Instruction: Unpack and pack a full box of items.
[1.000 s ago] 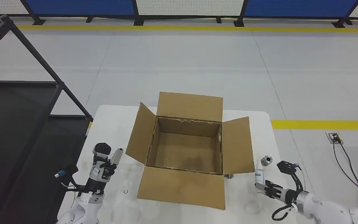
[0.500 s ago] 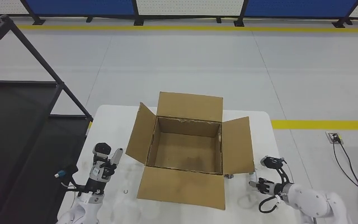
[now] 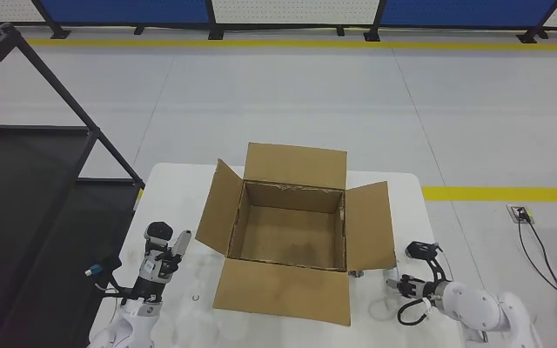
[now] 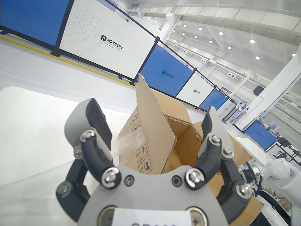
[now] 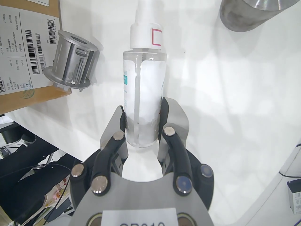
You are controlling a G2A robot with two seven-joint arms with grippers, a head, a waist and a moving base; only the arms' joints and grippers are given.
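Bottle (image 5: 144,83), clear round plastic, is clamped in right gripper (image 5: 143,109); ribbed metal part (image 5: 70,64) beside, on glossy white table (image 5: 235,95). Left gripper (image 4: 151,108) spread apart, cardboard box (image 4: 178,116) ahead.

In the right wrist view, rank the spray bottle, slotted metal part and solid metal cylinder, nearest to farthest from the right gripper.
1. spray bottle, held in the right gripper.
2. slotted metal part, beside the bottle, at the box flap edge.
3. solid metal cylinder, beyond the bottle's cap, on the other side.
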